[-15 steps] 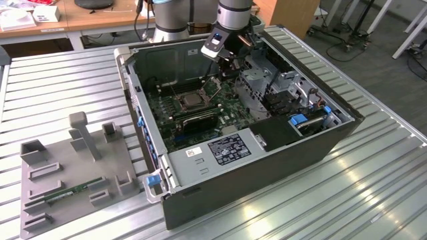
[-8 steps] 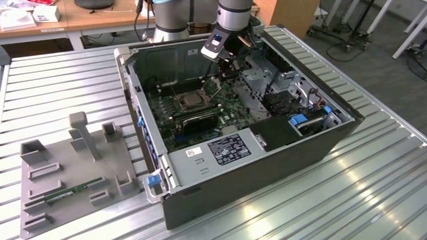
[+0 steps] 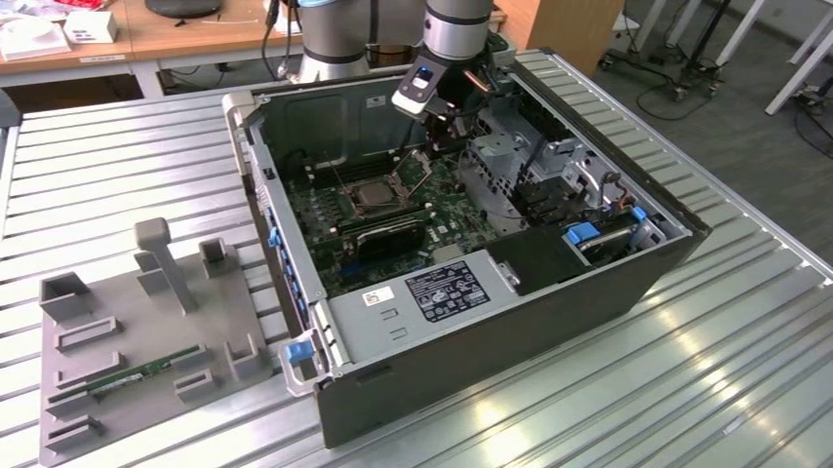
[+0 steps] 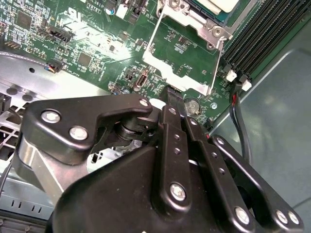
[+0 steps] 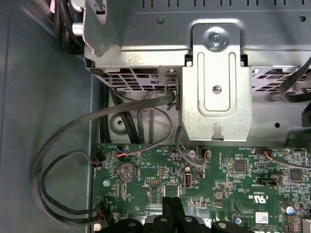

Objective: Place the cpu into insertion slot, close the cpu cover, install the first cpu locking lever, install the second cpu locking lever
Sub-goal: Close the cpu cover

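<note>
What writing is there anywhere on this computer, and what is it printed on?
Black label on the metal box: too small to read.
White sticker beside it: unreadable.
White lettering on the motherboard: too small.
Nothing can be quoted.

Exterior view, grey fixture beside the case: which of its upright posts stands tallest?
The slim post toward the far edge of the fixture. It rises well above the squat block on the exterior view's right of it and above every other holder there.
</note>
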Robot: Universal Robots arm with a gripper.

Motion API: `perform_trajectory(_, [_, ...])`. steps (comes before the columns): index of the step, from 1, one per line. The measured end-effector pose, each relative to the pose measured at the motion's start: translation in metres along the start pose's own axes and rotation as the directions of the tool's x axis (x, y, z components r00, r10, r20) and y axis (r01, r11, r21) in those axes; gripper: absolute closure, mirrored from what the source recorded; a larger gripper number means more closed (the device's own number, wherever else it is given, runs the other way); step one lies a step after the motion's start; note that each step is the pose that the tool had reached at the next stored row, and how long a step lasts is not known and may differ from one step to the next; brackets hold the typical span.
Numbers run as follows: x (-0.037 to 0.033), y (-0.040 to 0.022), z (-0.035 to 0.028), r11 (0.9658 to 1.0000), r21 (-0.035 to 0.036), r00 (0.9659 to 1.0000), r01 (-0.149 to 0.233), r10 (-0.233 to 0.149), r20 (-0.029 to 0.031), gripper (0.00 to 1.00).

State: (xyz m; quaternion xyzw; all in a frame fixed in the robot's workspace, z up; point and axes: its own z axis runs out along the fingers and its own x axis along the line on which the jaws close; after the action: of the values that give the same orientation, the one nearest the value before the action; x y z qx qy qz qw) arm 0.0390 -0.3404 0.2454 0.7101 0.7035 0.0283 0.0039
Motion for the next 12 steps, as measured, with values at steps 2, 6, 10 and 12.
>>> perform_trajectory(2, [0.0000, 0.0000, 0.0000, 1.0000, 0.0004, 1.0000, 0.000, 0.000, 0.0000, 0.89])
perform_trajectory(6, [0.0000, -0.0008, 0.0001, 1.0000, 0.0007, 1.0000, 0.000, 0.000, -0.0001, 0.89])
perform_trajectory(10, [-0.0001, -0.0054, -0.0001, 1.0000, 0.0006, 1.0000, 0.000, 0.000, 0.0000, 0.89])
perform_trajectory(12, [-0.0001, -0.0081, -0.0001, 1.0000, 0.0005, 1.0000, 0.000, 0.000, 0.0000, 0.89])
